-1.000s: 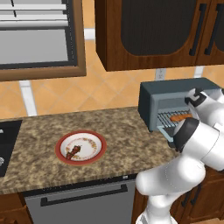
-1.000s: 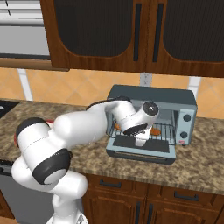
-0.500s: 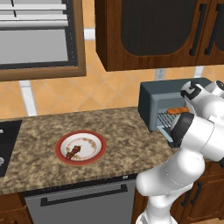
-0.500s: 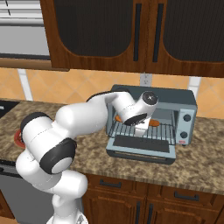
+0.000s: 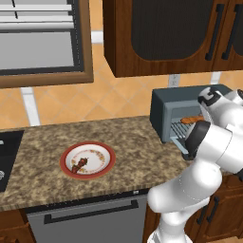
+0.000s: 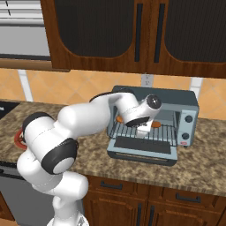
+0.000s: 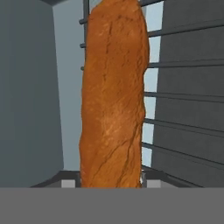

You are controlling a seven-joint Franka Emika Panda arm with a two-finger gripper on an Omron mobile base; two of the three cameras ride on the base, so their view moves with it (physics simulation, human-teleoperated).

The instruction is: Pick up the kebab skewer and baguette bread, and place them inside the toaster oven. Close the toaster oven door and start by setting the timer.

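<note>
Inside toaster oven [image 6: 185,102], baguette bread [image 7: 113,96] between the fingers.

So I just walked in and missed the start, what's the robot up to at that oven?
The arm is reaching into the open toaster oven, whose toaster oven door is folded down flat. The baguette bread is held above the wire rack inside, right in front of the hand camera. The kebab skewer sits on the red-rimmed plate on the counter, not yet moved.
</note>
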